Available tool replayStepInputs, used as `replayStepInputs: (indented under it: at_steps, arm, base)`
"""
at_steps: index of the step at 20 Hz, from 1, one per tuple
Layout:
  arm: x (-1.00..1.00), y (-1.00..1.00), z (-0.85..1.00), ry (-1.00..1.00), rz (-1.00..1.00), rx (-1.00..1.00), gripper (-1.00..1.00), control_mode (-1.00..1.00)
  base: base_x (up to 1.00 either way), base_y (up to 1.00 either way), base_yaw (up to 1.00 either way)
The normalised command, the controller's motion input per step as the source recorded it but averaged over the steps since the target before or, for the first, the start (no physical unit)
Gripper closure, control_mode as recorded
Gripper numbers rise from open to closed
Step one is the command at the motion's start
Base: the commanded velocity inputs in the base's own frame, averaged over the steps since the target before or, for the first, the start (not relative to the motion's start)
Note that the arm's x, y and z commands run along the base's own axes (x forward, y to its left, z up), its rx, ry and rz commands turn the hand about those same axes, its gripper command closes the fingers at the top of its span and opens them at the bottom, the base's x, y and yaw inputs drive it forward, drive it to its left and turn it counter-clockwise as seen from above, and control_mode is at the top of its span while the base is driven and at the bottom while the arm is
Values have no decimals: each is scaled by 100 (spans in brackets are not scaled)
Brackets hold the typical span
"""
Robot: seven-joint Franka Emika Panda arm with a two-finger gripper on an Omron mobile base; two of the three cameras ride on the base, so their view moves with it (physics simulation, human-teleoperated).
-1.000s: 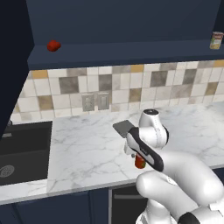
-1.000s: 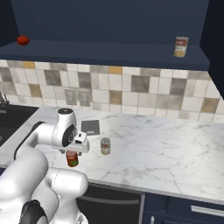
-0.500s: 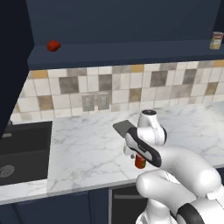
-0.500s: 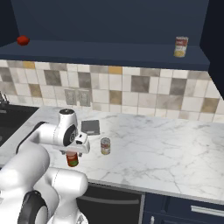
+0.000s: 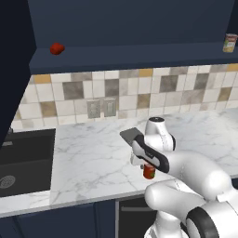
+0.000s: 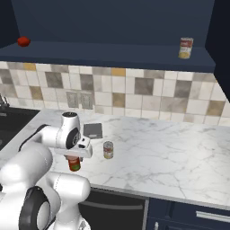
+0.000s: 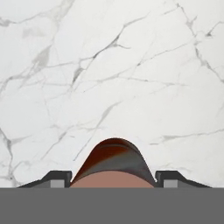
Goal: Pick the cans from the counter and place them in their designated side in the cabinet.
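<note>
The red can [image 6: 74, 164] stands upright on the white marble counter [image 6: 170, 157] near its front edge. My gripper [image 6: 74, 158] reaches straight down over it, and in the hand view the two dark fingertips [image 7: 57, 178] press against the sides of the red can [image 7: 113, 158], so the gripper is shut on it. The left base view has the same can [image 5: 149, 173] under the gripper [image 5: 148, 167]. A smaller can with a red-and-white label [image 6: 108, 149] stands on the counter just right of the gripper. A labelled can [image 6: 185, 47] sits at the right end of the navy cabinet shelf [image 6: 112, 54].
A small red rounded lump [image 6: 24, 42] lies at the left end of the shelf. A dark flat slab [image 6: 93, 130] lies on the counter behind the gripper. The dark sink basin [image 5: 23, 158] is to the left. A tiled backsplash runs along the wall.
The jaws have closed in onto the red can. The arm has shifted a little, and the can stays where it was.
</note>
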Motion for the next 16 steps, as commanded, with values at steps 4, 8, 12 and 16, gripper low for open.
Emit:
replayStepInputs:
  at_steps: [4,8,12,16]
  arm:
    - [-8,-2,5,-2,0,0,100,-100]
    - [-12,-11,32,-8,0,0,100,-100]
    - [-21,-15,50,-17,0,0,100,-100]
    - [-19,-16,57,-19,0,0,100,-100]
  base:
    - [0,0,0]
    - [0,0,0]
    - [0,0,0]
    - [0,0,0]
